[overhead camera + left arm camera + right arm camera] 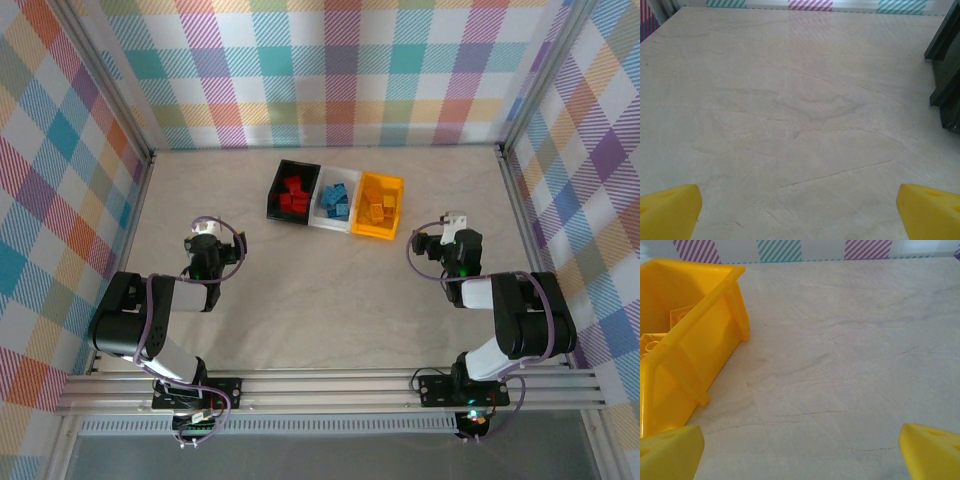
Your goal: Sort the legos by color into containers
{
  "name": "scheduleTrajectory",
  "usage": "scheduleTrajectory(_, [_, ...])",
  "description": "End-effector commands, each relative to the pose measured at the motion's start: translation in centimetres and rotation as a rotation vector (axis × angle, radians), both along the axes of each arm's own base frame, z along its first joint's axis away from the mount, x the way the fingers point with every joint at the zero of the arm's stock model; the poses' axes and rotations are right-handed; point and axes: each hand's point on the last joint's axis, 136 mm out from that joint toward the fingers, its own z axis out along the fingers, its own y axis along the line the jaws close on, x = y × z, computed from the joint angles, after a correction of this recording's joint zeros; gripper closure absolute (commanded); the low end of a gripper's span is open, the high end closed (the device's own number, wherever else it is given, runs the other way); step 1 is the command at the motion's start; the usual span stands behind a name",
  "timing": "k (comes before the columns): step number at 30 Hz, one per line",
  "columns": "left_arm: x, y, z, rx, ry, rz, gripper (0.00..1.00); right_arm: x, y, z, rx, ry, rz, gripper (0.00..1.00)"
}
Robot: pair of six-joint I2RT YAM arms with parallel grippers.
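Note:
Three joined containers stand at the back middle of the table: a black bin point(277, 188) holding red legos point(293, 197), a white bin point(322, 222) holding blue legos point(336, 201), and a yellow-orange bin point(401, 210) holding yellow-orange legos point(379, 210). My left gripper point(205, 240) rests low at the left, open and empty, its yellow fingertips point(670, 210) wide apart over bare table, the black bin's edge point(946, 75) at far right. My right gripper point(452, 232) is open and empty at the right, fingertips point(932, 452) spread, with the yellow-orange bin point(695, 350) just ahead to its left.
Plaid walls with aluminium posts point(120, 110) enclose the marbled table point(330, 300) on three sides. Both arms reach out to mid-table from their bases on the front rail point(330, 390).

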Motion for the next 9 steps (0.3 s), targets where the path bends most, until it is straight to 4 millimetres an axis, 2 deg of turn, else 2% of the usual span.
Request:
scheduleTrajectory(1, [0.24, 0.42, 0.05, -0.007, -0.001, 0.017, 0.0, 0.49, -0.09, 0.47, 0.018, -0.01, -0.001, 0.0])
scheduleTrajectory(9, [0.23, 0.43, 0.04, -0.007, 0.0, 0.018, 0.0, 0.49, -0.11, 0.45, 0.031, -0.005, 0.012, 0.0])
